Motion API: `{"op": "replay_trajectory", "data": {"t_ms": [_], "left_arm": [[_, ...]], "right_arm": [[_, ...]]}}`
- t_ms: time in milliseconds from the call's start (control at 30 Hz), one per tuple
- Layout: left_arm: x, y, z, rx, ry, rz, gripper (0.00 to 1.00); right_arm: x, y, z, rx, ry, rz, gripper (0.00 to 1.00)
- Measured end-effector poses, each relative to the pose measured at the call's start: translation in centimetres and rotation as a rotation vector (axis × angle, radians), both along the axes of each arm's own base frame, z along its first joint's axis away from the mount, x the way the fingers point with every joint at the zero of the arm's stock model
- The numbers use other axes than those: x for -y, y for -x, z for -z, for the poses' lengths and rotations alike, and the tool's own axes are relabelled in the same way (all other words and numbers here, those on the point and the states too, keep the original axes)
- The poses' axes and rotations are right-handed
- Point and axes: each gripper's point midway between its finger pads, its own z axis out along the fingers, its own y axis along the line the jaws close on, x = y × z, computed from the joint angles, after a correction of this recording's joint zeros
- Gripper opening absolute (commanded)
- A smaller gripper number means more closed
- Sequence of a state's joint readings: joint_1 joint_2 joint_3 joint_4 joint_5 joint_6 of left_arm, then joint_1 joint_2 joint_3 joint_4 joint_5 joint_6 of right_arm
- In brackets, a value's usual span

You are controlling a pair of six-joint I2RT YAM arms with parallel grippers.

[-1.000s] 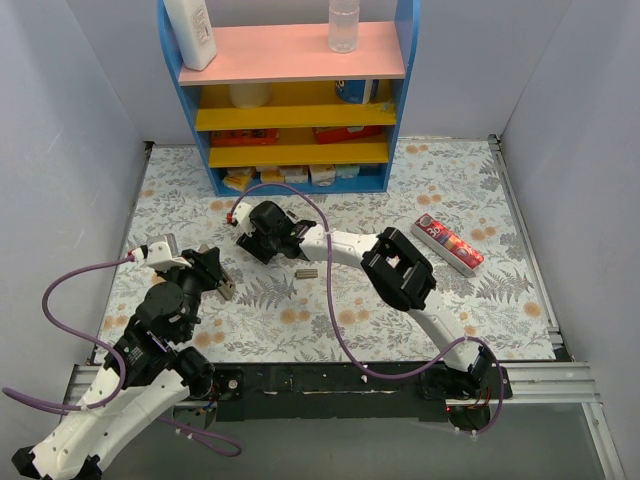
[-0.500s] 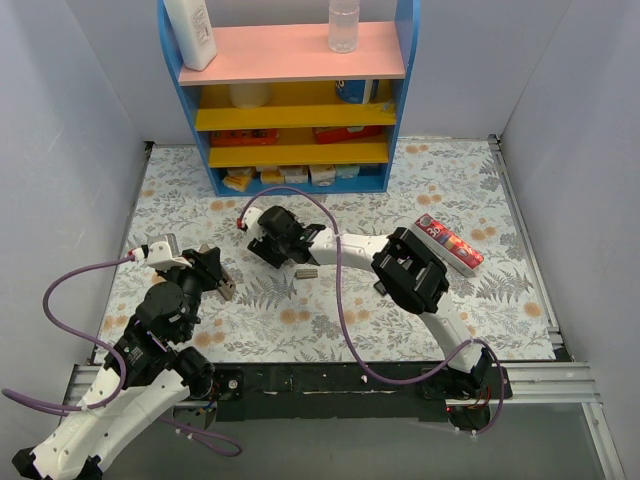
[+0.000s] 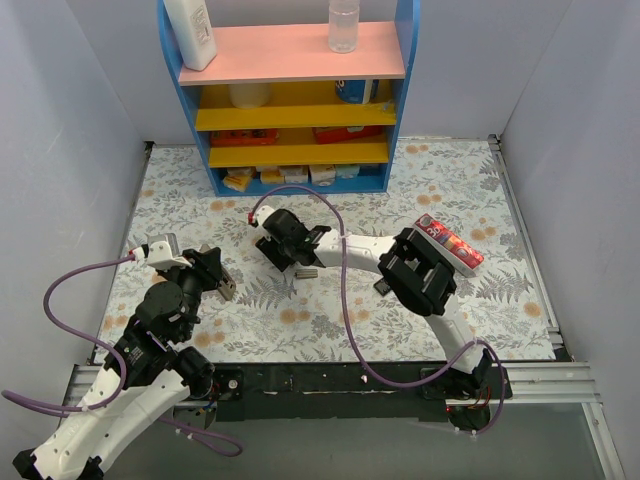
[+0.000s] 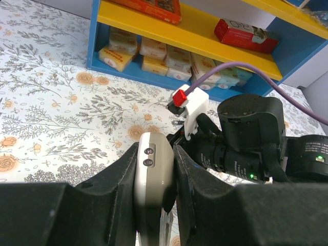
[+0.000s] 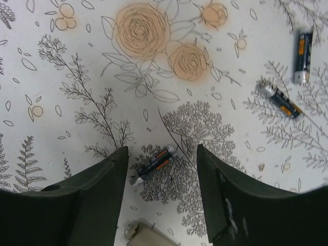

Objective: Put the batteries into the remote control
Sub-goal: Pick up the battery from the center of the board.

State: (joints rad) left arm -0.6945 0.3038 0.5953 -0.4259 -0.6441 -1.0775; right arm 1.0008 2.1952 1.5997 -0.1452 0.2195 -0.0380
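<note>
My left gripper (image 4: pixel 154 166) is shut on the remote control (image 4: pixel 152 174), gripping it on edge by its white and grey-beige sides. In the top view this gripper (image 3: pixel 220 281) hovers at the left over the mat. My right gripper (image 5: pixel 163 169) is open and points down at the mat, with one dark battery with orange marks (image 5: pixel 154 164) lying between its fingers. Two more batteries (image 5: pixel 280 101) (image 5: pixel 302 48) lie to the upper right. In the top view the right gripper (image 3: pixel 272 251) is at mid-table, and the batteries are hidden under it.
A small grey cover piece (image 5: pixel 148 236) lies just below the near battery and also shows in the top view (image 3: pixel 306 271). A blue and yellow shelf (image 3: pixel 300 100) stands at the back. A red and white oblong object (image 3: pixel 450 244) lies at the right.
My right gripper has shifted a little to the right and nearer over the mat. The left arm and the remote have not moved.
</note>
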Motion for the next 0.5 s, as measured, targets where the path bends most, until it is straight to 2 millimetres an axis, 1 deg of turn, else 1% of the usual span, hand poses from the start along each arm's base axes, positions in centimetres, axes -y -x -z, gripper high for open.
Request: {"op": "replay_trajectory", "data": {"t_ms": [133,200,300,367,500], "left_arm": [[-0.1,0.0,0.0,0.000,0.000,-0.002,0.02],[0.0,0.0,0.0,0.000,0.000,-0.001,0.02],[0.0,0.0,0.0,0.000,0.001,0.001,0.02],[0.0,0.0,0.0,-0.001,0.001,0.001,0.02],[0.0,0.0,0.0,-0.001,0.001,0.002,0.02]], "right_arm": [[1.2,0.8,0.1,-0.045,-0.017,0.077,0.60],[1.5,1.1,0.3,-0.069,-0.028,0.107,0.56],[1.6,1.4,0.4,-0.102,-0.052,0.142,0.51],[1.5,1.6,0.5,-0.121,-0.066,0.155,0.49],[1.4,2.0,0.6,-0.149,-0.088,0.176,0.39]]}}
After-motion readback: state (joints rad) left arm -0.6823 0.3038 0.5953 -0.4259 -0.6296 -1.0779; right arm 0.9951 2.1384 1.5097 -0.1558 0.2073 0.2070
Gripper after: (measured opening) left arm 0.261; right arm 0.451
